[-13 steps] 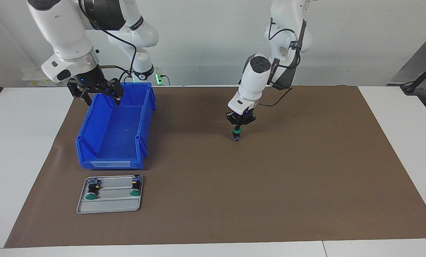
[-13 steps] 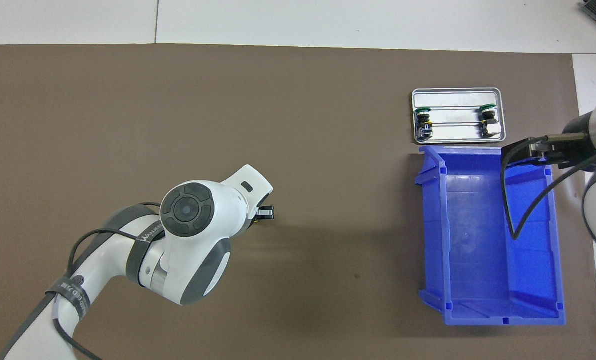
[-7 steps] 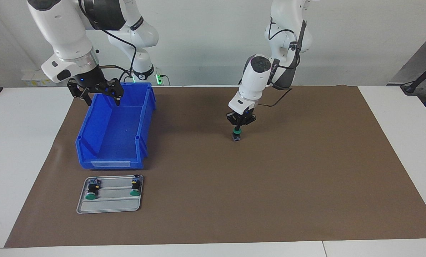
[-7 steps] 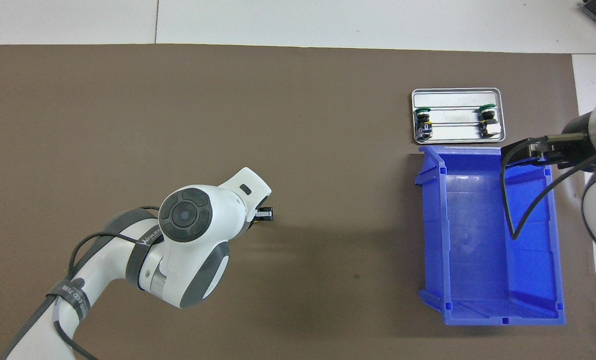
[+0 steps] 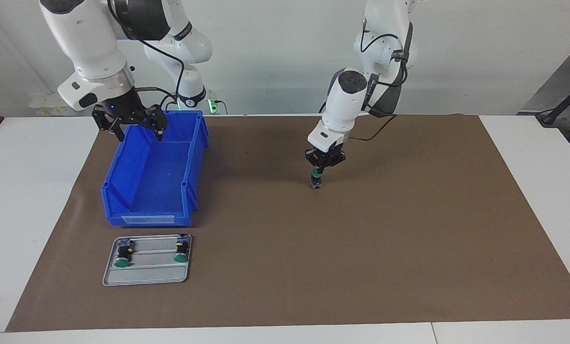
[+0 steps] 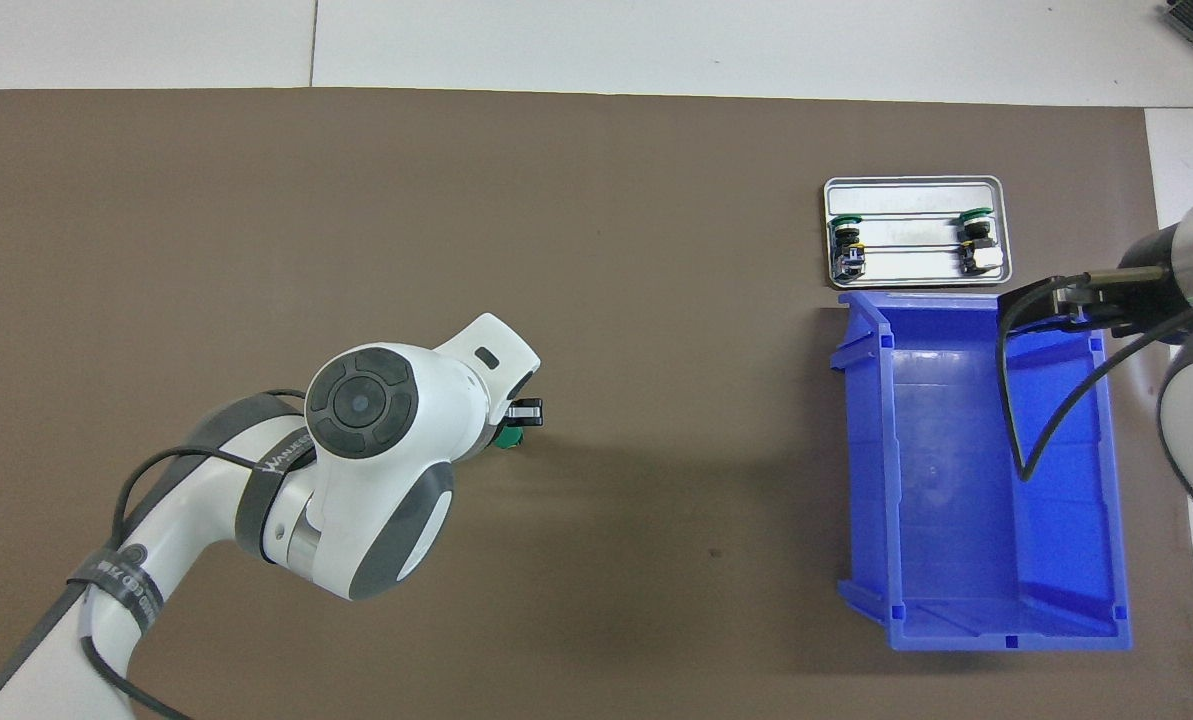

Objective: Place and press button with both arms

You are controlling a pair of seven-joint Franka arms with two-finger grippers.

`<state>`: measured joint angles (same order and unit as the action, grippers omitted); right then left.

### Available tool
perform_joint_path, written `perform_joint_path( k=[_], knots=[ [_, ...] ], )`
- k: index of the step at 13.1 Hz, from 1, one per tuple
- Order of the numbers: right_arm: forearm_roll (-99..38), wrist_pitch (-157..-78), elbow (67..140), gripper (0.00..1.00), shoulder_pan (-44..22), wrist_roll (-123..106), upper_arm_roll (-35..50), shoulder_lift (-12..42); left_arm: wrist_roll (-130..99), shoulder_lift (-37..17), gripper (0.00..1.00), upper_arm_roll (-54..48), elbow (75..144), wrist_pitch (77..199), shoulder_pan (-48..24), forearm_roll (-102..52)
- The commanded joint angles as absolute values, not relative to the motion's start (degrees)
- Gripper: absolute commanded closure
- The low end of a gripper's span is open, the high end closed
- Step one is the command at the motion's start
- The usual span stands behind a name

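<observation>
1. Facing view: button (image 5: 317,180) stands upright on the brown mat (image 5: 409,229), mid-table, directly under the left gripper (image 5: 318,170).
2. Left gripper state: fingers drawn narrow and pointing straight down at the green cap. Can't tell if they touch the cap or sit just above it.
3. Overhead view: only a sliver of green shows past the left wrist, just under the fingertip (image 6: 527,408).
4. Handling, my read: the button is light, rigid and tall for its small base, so it tips easily. Any side load on the cap will likely topple it. Press straight down on the cap centre; to lift it, pinch the black body below the cap, not the smooth cap rim.
5. Left arm pose: elbow high, forearm sloping down, wrist vertical over the button.
6. Right gripper (image 5: 133,125): fingers spread wide, nothing in them, hanging over the tray-side end of the blue bin (image 5: 122,200). That arm waits.
7. Two more buttons lie in the tray (image 5: 144,282), well away from either gripper, farther from the robots than the bin.
</observation>
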<state>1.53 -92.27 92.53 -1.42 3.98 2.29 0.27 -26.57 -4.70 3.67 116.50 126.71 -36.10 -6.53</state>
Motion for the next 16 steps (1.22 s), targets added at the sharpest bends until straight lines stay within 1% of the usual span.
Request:
perform_joint_path(
  k=[1,4,7,9,11,13,14,16],
  knots=[
    [0.53,-92.72,92.2,0.0,-2.02,3.16,2.63,0.26,-21.56,-5.71,1.0,3.78,107.87,117.45,-31.66,-5.36],
    [0.53,-95.44,93.07,0.0,-5.61,6.31,2.72,0.26,-11.38,-5.36,1.0,3.78,102.76,109.8,-23.32,-5.36],
    [0.44,-100.36,95.88,0.01,-11.4,11.76,2.72,0.52,0.06,-3.79,1.0,3.87,99.07,103.56,-12.69,-5.27],
    [0.35,-104.22,97.73,0.01,-16.06,19.92,2.72,1.05,5.16,-3.34,1.0,3.87,94.6,96.72,-7.67,-3.62],
    [0.35,-107.13,98.7,0.01,-19.5,22.58,2.81,2.71,6.15,-3.6,1.0,3.95,88.27,89.6,-6.86,0.43],
    [0.18,-110.63,98.61,0.01,-23.36,25.2,2.81,5.52,6.15,-4.22,0.99,3.96,84.57,84.48,-6.07,0.27],
    [0.18,-112.57,98.44,0.01,-25.38,27.75,2.81,7.36,6.24,-4.04,0.93,3.96,84.38,84.72,-6.06,-0.08],
    [0.09,-118.36,98.26,0.01,-28.81,33.9,2.81,11.23,6.15,-3.43,0.71,3.87,85.25,86.56,-6.59,-0.18]
  ],
)
